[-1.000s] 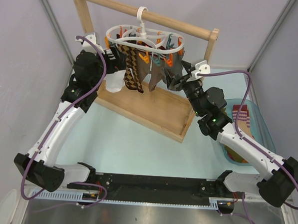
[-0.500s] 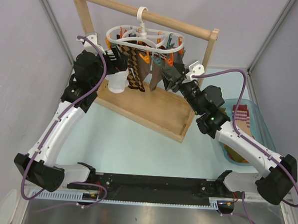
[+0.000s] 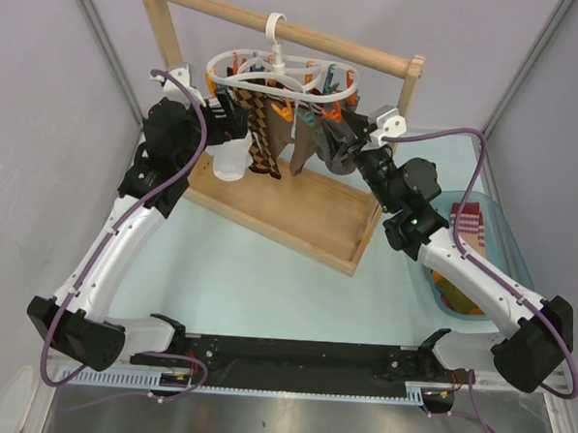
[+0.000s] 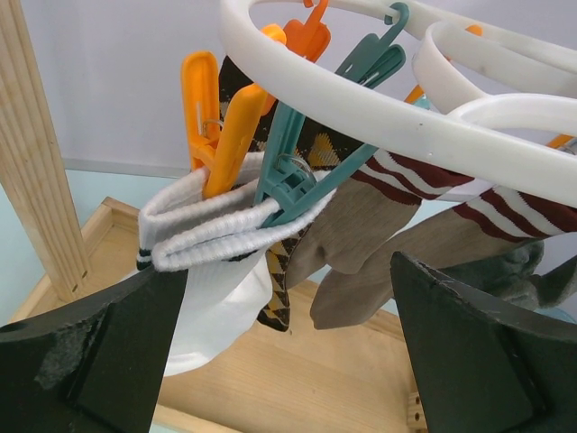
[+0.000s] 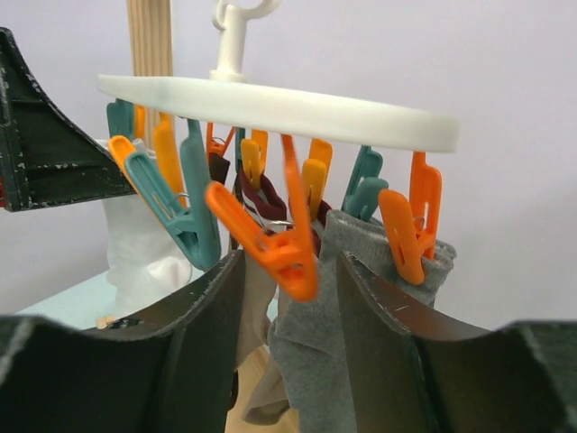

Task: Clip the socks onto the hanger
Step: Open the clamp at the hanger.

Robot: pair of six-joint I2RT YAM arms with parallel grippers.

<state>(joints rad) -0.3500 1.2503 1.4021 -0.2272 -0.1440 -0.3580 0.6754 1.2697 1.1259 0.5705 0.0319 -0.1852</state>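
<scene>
Left claw (image 4: 288, 271) stands spread wide and empty, framing the white sock (image 4: 207, 225) pegged by a teal clip (image 4: 288, 180) left of centre. Right claw (image 5: 290, 262) has its fingers parted round a free orange clip (image 5: 284, 244), just in front of a grey sock. It does not pinch the cloth, though the fingers cover the lower sock. The grey sock already hangs by its own clips, and next the claw likely needs closing on that free clip. Beyond, the hanger (image 5: 270, 104) hangs on the rack (image 3: 375, 54). At right, a striped sock (image 3: 469, 226) waits in a tub (image 3: 507, 223), half hidden by the arm.
</scene>
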